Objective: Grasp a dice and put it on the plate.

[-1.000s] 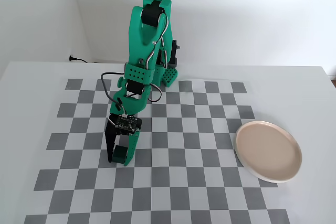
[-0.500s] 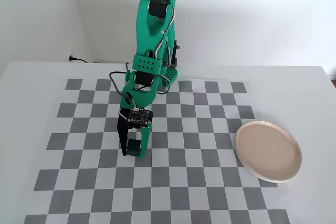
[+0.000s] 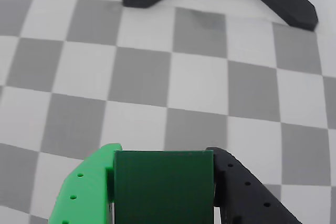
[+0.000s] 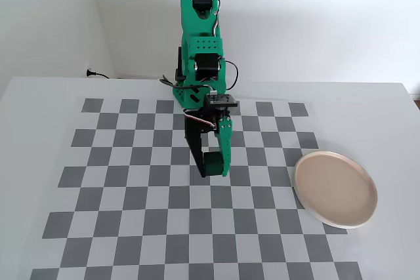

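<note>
Dice (image 3: 164, 182): bottom centre of wrist view, clamped in end effector (image 3: 164, 198), probably airborne.
Plate (image 4: 335, 188): lower right, well apart.
Risk: slipping out mid-swing; releasing short lands it on the surface (image 4: 262, 240).

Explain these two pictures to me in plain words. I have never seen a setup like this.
The green machine is a small robot arm standing on a table covered by a grey and white checkered mat. The fixed view looks at the whole scene from the front and above. The wrist view comes from a camera mounted on the arm itself, looking down past its gripper. That gripper has two fingers, one bright green, one black. Clamped between them is the dice, a plain dark green cube; in the fixed view it shows at the gripper's tip. To the right in the fixed view lies the plate, pale pinkish and empty.
</note>
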